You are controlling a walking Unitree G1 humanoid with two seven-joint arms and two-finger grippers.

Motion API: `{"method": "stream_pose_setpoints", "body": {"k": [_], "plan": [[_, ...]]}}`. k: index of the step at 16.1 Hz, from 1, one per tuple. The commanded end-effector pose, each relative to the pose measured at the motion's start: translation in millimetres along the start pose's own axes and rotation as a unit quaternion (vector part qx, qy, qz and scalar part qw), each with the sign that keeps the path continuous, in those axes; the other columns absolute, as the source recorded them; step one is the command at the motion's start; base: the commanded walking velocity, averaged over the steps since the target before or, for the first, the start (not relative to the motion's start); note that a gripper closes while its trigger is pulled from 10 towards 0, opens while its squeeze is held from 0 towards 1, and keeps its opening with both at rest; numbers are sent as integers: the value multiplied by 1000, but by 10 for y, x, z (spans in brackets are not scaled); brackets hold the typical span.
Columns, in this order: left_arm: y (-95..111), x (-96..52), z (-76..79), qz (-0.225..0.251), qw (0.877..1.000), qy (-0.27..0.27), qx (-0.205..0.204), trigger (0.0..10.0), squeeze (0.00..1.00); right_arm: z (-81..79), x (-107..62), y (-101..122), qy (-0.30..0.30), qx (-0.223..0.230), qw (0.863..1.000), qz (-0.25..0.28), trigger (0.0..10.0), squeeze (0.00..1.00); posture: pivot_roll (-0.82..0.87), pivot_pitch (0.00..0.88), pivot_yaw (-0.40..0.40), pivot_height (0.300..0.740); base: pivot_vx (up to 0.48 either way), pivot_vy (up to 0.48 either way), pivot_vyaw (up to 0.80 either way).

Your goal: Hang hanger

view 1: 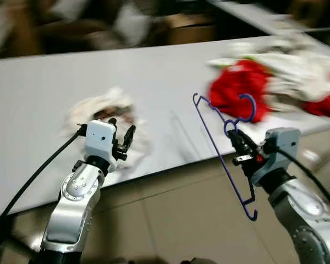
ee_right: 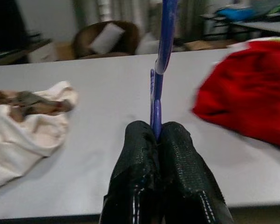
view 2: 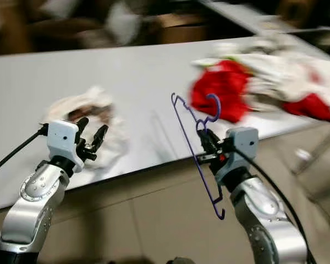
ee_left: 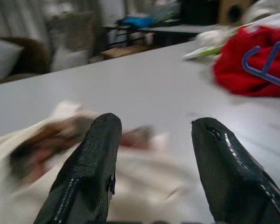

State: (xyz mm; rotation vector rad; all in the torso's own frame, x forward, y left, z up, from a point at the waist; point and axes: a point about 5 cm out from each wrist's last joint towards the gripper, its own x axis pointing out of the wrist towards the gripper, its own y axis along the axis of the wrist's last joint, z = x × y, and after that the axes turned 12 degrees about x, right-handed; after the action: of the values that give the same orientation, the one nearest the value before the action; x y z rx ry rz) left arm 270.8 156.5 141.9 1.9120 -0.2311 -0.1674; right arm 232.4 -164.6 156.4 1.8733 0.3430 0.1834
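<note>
Silver arms, white wrist blocks, black cables, black-fingered left pincer (view 1: pixel 124 139).

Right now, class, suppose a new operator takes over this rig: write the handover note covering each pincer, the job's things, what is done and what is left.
Right pincer: shut on the blue hanger, gripping it just below the hook and holding it up in front of the table edge.
Left pincer: open, holding nothing, over the cream garment near the table's front edge.
White table: also carries a red garment in a heap of clothes on the robot's right.
Done: hanger picked up.
Left: hang it; I can make out no rail or hook to hang it on. Head views are blurred.
</note>
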Motion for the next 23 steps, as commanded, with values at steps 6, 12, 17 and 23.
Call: {"method": "stream_pose_setpoints", "body": {"k": [6,12,17,23], "plan": [[54,-15,-107,13,999,37,10,10000,0,23,-19,-99,21,-18,1000,-16,10000,0,-149,0,-36,740,309,0,0],[58,1,-114,12,999,40,26,10000,0,9,-12,-33,61,-36,997,-10,10000,0,-149,0,-35,740,328,0,0],[62,-4,-140,12,998,45,43,10000,0,76,-12,-32,67,-13,998,-16,10000,0,-145,0,-39,740,250,0,448],[-59,-167,-286,-55,996,-64,41,10000,1000,177,-149,12,121,-49,989,-68,10000,0,-142,0,-36,740,0,0,0]]}}
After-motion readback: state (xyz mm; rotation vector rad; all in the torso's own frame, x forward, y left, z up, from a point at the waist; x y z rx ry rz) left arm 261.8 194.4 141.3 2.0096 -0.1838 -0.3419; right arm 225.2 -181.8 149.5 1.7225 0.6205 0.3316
